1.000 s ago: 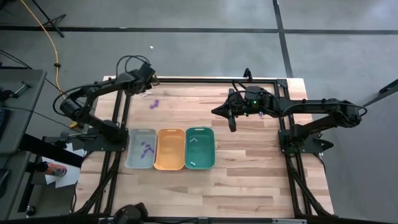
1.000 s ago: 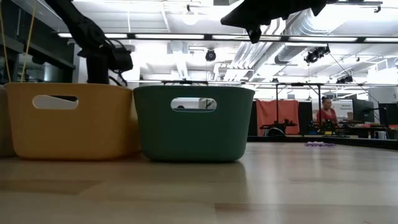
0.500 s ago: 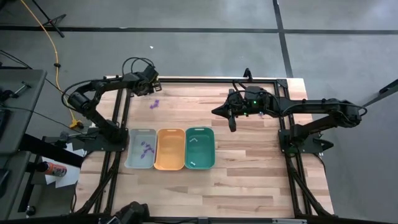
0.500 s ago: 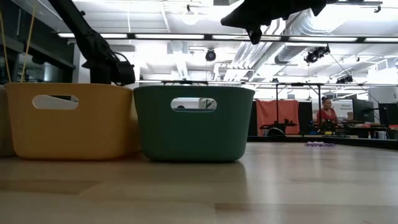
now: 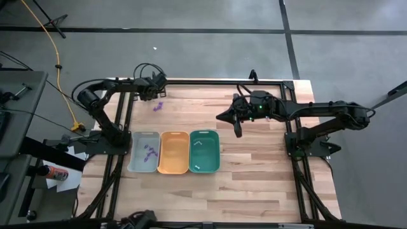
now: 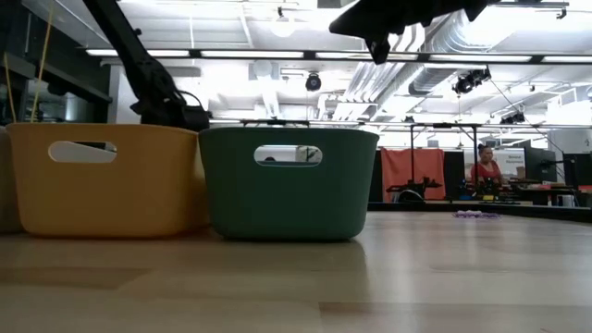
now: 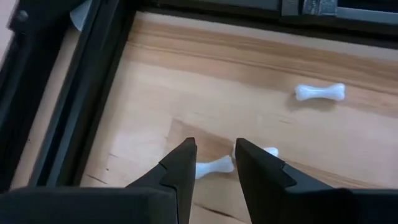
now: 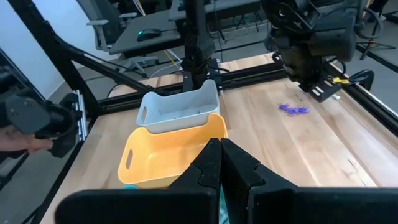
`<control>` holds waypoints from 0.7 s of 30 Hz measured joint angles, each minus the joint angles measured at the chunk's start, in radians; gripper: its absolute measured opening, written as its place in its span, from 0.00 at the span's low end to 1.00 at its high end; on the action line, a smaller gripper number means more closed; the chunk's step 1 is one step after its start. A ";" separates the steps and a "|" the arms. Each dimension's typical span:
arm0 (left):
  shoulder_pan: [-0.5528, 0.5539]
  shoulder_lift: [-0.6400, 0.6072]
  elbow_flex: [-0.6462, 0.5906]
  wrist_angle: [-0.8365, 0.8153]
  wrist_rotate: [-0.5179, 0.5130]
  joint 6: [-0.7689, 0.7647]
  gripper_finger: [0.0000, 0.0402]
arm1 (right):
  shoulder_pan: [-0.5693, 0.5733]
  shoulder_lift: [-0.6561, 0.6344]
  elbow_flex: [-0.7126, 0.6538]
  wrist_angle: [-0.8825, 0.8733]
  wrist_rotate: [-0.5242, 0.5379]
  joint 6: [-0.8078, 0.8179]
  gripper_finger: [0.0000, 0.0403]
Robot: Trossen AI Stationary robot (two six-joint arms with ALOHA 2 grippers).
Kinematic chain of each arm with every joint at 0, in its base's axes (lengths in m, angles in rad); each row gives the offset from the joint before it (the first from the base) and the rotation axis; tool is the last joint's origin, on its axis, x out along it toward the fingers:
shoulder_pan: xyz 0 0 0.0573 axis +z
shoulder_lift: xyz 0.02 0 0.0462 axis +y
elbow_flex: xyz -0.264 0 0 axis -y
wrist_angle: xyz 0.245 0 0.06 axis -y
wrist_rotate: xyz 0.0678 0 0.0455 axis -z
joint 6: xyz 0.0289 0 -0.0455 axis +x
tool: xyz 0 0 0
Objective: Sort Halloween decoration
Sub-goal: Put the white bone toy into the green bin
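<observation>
The left gripper (image 7: 214,155) hovers at the table's far left corner, well beyond the grey tray (image 5: 144,151), fingers narrowly parted around a white bone (image 7: 213,166). Purple pieces (image 5: 158,105) lie nearby. The right gripper (image 5: 238,129), pinched closed and empty, hangs beyond the teal tray (image 5: 204,151).

On the pale striped wooden table (image 5: 254,165) sit a grey tray (image 5: 144,152) holding purple pieces (image 5: 150,151), an orange tray (image 5: 173,152) and a teal tray (image 5: 204,151) with white bones (image 5: 198,144), between black arms.
</observation>
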 joint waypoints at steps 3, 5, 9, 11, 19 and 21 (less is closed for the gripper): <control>-0.014 0.012 0.001 -0.001 -0.015 -0.012 0.26 | 0.009 0.000 0.000 0.000 0.000 0.000 0.00; -0.022 0.012 0.001 -0.002 0.007 -0.025 0.26 | 0.010 0.000 0.000 0.000 0.000 0.000 0.00; -0.044 0.012 -0.001 -0.012 0.054 -0.035 0.26 | 0.009 0.000 0.000 0.000 0.000 -0.003 0.00; -0.055 0.013 0.000 -0.021 0.059 -0.036 0.26 | 0.009 0.000 0.000 0.000 0.000 -0.003 0.00; -0.098 0.001 0.001 -0.066 0.092 -0.052 0.26 | 0.009 0.000 0.000 0.000 0.000 -0.003 0.00; -0.098 -0.019 -0.001 -0.071 0.121 -0.050 0.26 | 0.009 0.000 0.000 0.000 0.000 -0.002 0.00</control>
